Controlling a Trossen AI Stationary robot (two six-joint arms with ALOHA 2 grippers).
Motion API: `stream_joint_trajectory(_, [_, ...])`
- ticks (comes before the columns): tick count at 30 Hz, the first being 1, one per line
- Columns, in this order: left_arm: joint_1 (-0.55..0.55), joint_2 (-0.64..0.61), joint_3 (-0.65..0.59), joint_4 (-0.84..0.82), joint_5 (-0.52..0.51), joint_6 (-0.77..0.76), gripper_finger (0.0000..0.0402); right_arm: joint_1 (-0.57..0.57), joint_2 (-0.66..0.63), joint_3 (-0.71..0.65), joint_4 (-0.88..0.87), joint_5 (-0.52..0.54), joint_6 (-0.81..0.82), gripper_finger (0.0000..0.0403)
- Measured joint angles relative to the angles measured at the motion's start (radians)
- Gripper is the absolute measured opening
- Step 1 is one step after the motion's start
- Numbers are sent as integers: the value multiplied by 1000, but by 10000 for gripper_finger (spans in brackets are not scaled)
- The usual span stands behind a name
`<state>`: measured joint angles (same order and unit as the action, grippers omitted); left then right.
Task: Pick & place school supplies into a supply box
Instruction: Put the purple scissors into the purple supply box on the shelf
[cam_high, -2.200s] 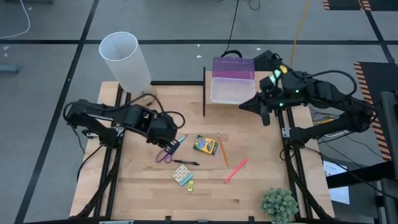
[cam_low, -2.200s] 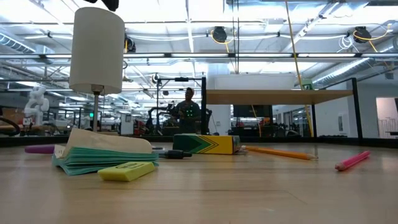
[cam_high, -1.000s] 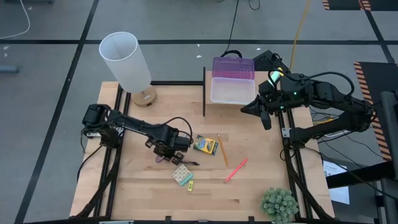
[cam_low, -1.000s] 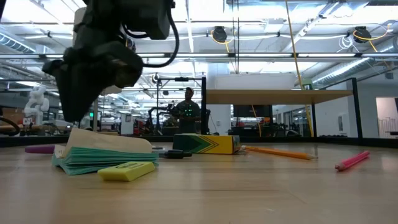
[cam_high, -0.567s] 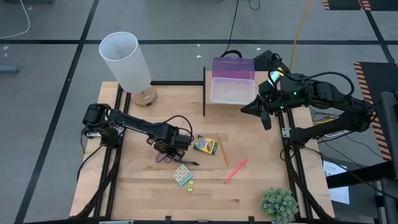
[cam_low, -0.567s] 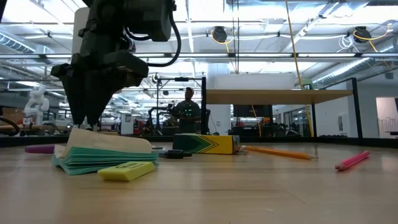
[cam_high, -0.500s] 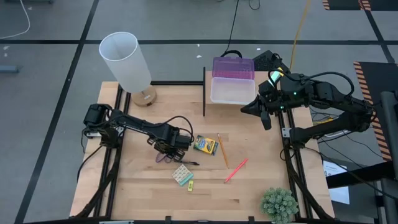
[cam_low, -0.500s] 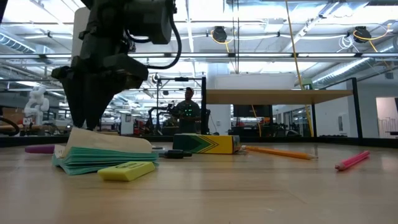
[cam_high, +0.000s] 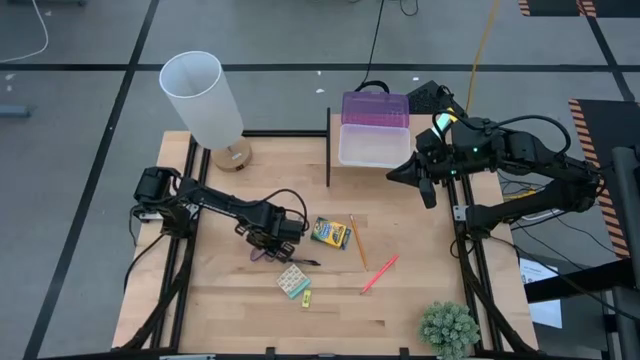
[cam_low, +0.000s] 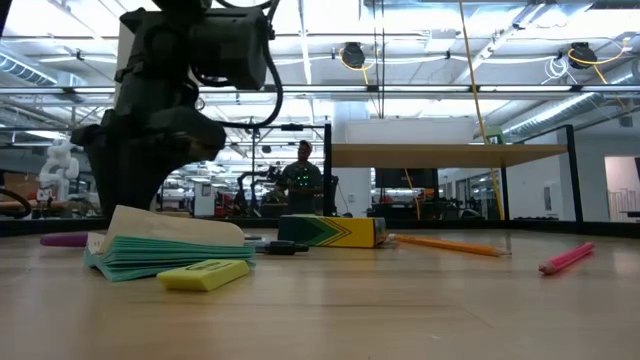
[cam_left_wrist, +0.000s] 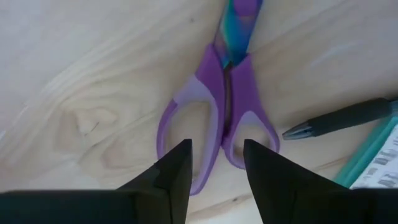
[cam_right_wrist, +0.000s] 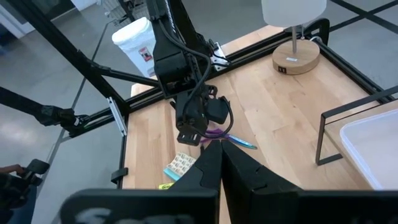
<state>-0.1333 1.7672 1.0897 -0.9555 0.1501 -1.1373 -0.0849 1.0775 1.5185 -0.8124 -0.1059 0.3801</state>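
My left gripper has its jaws apart, the two dark fingers straddling the loops of the purple-handled scissors, which lie flat on the wooden table — nothing is clamped. A black pen lies just beside the scissors, its tip near the handles. In the high view the left gripper sits low over the scissors at mid-table, with the crayon box and orange pencil close by, the teal-edged paper pad and tiny yellow piece nearer the front, and the pink pen further right. My right gripper hovers beside the supply box at the back — its jaws are together.
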Motion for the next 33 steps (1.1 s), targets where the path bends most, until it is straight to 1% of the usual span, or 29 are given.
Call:
stream_joint_trajectory(5, [0, 0, 0, 50, -20, 15, 147, 0, 0, 0, 0, 0, -3, 0])
stream_joint_trajectory(16, [-48, 0, 0, 47, -37, -26, 147, 0, 0, 0, 0, 2, -3, 0])
stream_joint_trajectory(20, [-66, 0, 0, 39, -66, -44, 147, 0, 0, 0, 0, 6, -3, 0])
stream_joint_trajectory(27, [-51, 0, 0, 40, -106, -27, 147, 0, 0, 0, 0, 8, -30, 0])
stream_joint_trajectory(33, [-28, 0, 0, 39, -108, 4, 147, -1, 0, 0, 0, 8, -30, 0])
